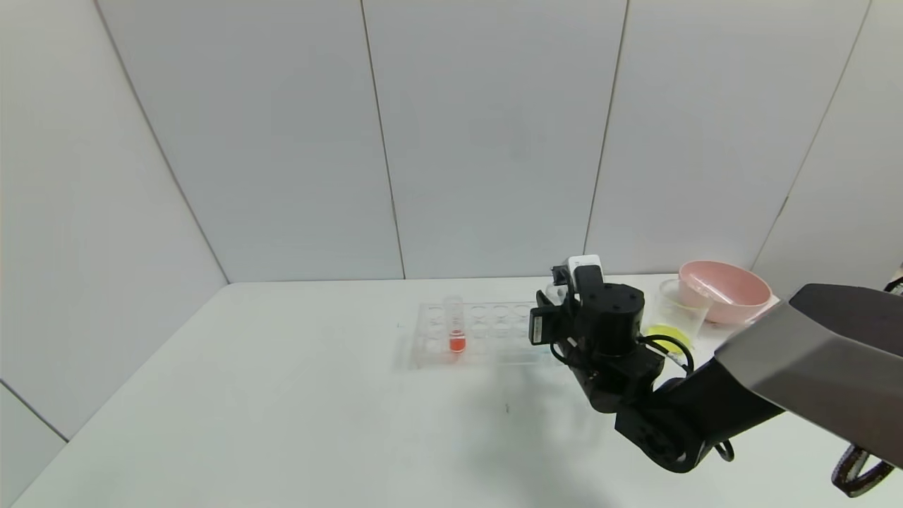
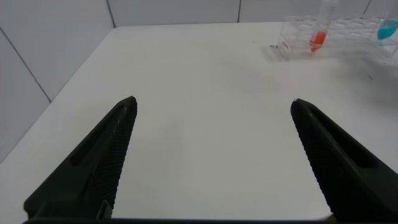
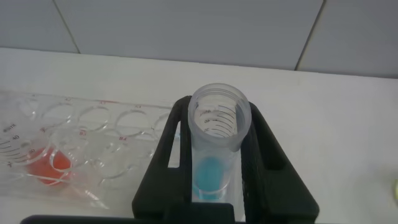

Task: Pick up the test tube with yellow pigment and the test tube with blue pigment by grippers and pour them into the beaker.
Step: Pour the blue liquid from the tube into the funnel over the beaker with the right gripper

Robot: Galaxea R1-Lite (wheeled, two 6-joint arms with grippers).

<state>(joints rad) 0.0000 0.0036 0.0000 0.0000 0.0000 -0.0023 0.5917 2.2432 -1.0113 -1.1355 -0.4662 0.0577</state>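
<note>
Right end effector (image 3: 219,186): nearest the right wrist camera, its black jaws pressed onto the test tube with blue pigment (image 3: 214,149), one jaw on each side of the tube below its rim. The tube stands upright, with blue liquid pooled at its rounded bottom. In the head view this end effector (image 1: 557,310) sits over the right end of the clear tube rack (image 1: 487,335) on the desk (image 1: 282,395).

Left end effector (image 2: 211,155): jaws spread wide, nothing between them, hovering over bare desk well apart from the rack. It does not show in the head view.

Red-liquid tube (image 1: 455,324): upright in the rack's left part; not part of the task.

Beaker (image 1: 674,314): just right of the right arm's wrist, with yellow liquid already at its bottom; yellow pour judged done.

Pink bowl (image 1: 726,289): just behind the beaker.

Handling note, step in hand, lifting out the blue tube: the tube should rise straight up until its bottom clears the rack, stay upright on the way to the beaker, and tilt only once its mouth is over the beaker's rim. Likely risks: snagging the rack, or the smooth tube slipping in the grip.
</note>
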